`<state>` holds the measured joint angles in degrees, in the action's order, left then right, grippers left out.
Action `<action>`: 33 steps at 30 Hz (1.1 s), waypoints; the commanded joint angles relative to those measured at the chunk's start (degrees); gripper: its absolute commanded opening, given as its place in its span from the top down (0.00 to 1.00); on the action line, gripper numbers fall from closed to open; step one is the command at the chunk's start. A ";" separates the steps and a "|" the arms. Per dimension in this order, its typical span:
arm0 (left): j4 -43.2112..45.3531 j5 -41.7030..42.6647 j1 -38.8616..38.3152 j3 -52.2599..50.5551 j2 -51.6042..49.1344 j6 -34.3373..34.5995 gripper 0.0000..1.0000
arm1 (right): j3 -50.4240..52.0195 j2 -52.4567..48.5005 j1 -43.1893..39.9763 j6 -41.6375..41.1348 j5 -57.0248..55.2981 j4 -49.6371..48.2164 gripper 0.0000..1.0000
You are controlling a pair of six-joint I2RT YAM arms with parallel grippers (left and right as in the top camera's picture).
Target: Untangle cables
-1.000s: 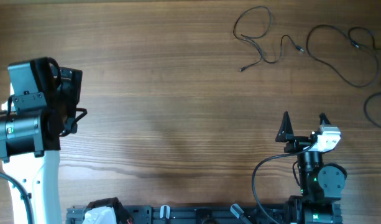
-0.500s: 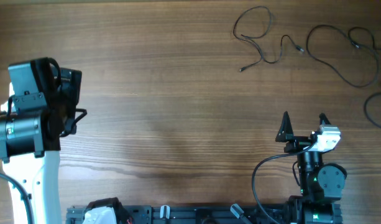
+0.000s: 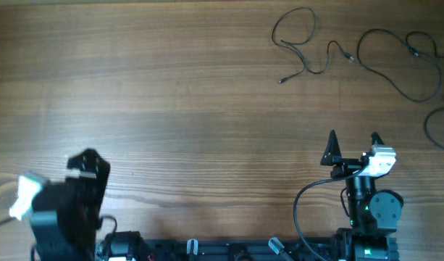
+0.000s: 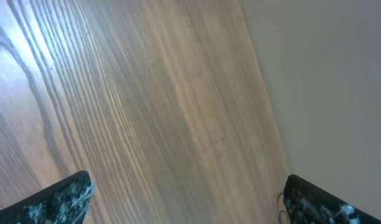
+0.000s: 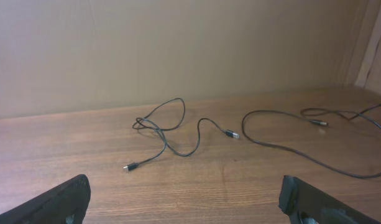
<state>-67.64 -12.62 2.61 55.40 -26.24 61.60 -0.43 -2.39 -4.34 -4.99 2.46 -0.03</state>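
Observation:
A short thin black cable [image 3: 308, 69] lies in loose loops at the far right of the wooden table. It also shows in the right wrist view [image 5: 159, 129]. A longer black cable [image 3: 382, 74] curves beside it, apart from it as far as I can tell, and shows in the right wrist view [image 5: 244, 127] too. My right gripper [image 3: 353, 135] is open and empty, well short of the cables, its fingers [image 5: 185, 182] pointing at them. My left gripper [image 4: 187, 180] is open and empty over bare wood. The left arm [image 3: 77, 196] is blurred at the front left.
Another black cable loop [image 3: 429, 127] runs off the right edge of the table. The arm bases and a black rail [image 3: 229, 250] line the front edge. A plain wall [image 5: 178, 50] stands behind the table.
The left arm has swung from the left side down to the front left corner and is blurred with motion. The right arm and the cables have not moved.

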 commanded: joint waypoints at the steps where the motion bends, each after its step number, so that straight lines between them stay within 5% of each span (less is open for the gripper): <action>1: 0.31 -0.90 -0.24 -5.62 11.98 -5.92 0.00 | 0.13 0.09 -0.39 -1.05 -0.96 -0.17 0.00; 6: 0.74 -0.72 -1.77 -13.03 25.62 -8.66 0.00 | 0.13 0.09 -0.39 -1.05 -0.96 -0.17 0.00; 10: 6.54 -0.70 -2.54 -18.21 26.01 -13.79 0.00 | 0.13 0.09 -0.39 -1.07 -0.96 -0.17 0.00; 15: 34.53 4.70 -2.51 -32.83 26.01 -31.98 0.00 | 0.13 0.09 -0.39 -1.05 -0.96 -0.17 0.00; 19: 49.35 5.75 -2.51 -42.62 26.03 -34.38 0.00 | 0.13 0.09 -0.39 -1.05 -0.96 -0.17 0.00; 28: 59.80 6.56 -2.51 -51.58 26.03 -34.69 0.00 | 0.13 0.09 -0.39 -1.03 -0.96 -0.17 0.00; 33: 64.54 17.07 -2.51 -53.92 26.03 -48.17 0.00 | 0.13 0.09 -0.39 -1.03 -0.96 -0.17 0.00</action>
<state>-5.28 -3.07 0.36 3.33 -0.51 23.49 -0.36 -2.42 -4.34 -5.17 2.46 -0.03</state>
